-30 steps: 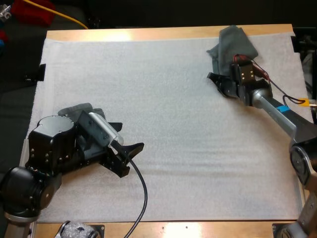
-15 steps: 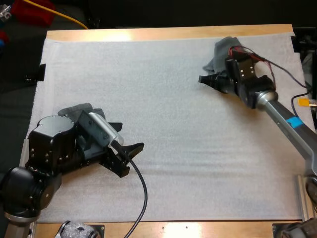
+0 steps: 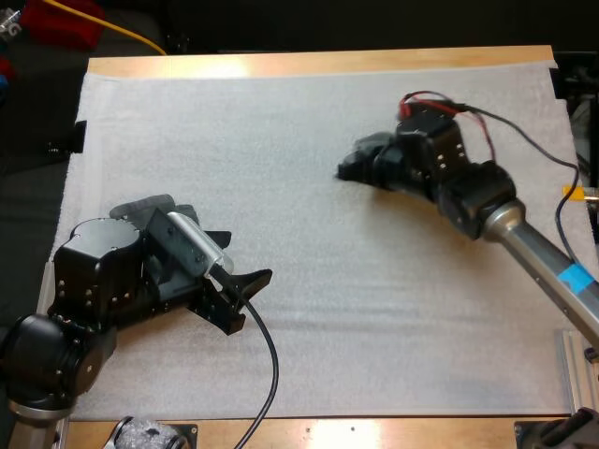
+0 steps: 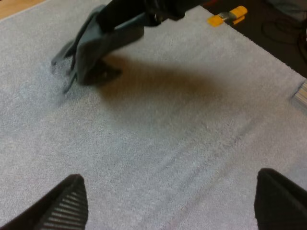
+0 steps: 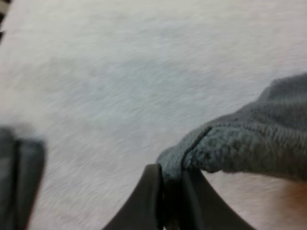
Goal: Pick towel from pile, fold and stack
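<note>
one towel, edge pinched between right gripper fingers, high over white mat, right of centre. left gripper: fingers spread, empty, at mat's near left.

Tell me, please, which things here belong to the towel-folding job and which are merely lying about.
Part of the job:
- towel, dark grey-green and crumpled
- right gripper, shut on the towel's edge
- left gripper, open above bare mat

Merely there:
- white mat, the work surface
- wooden table beneath it
</note>
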